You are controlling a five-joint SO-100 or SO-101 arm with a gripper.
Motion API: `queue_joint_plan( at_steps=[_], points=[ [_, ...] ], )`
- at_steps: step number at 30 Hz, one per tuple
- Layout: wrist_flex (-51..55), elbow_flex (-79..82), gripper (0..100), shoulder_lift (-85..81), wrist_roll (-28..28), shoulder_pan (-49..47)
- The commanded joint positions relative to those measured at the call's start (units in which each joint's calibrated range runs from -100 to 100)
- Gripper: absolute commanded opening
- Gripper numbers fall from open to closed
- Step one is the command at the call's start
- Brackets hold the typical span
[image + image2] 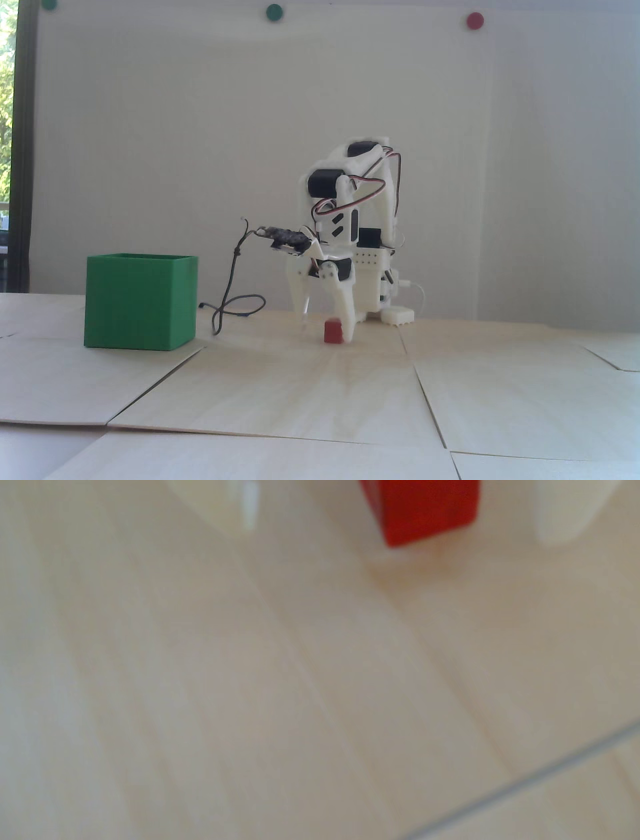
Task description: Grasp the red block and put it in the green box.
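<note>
The red block [333, 332] is a tiny cube resting on the pale wooden table in front of the white arm. My gripper [326, 327] points down at the table, open, with one fingertip on each side of the block. The right finger [347, 320] is close beside the block and the left finger [303, 300] stands well apart from it. In the blurred wrist view the red block [429, 511] lies at the top edge between the two white fingertips of the gripper [401, 533], touching neither. The green box [140, 302] stands open-topped on the table to the left, apart from the gripper.
A black cable [235, 305] loops on the table between the box and the arm. The arm's white base [395, 315] sits behind the block. Two green discs [274, 12] and a red disc [475, 20] are stuck high on the wall. Seams [519, 777] cross the table panels.
</note>
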Motion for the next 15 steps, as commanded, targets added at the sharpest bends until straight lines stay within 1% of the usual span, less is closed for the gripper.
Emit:
queue_joint_plan(
  at_steps=[1,8,15],
  points=[
    [-0.9,-3.8,28,-0.3,0.2,-0.1],
    [-0.2,-3.4,28,-1.6,3.6,0.7],
    [2.2,-2.2,28,-1.8,3.7,1.2]
  ],
)
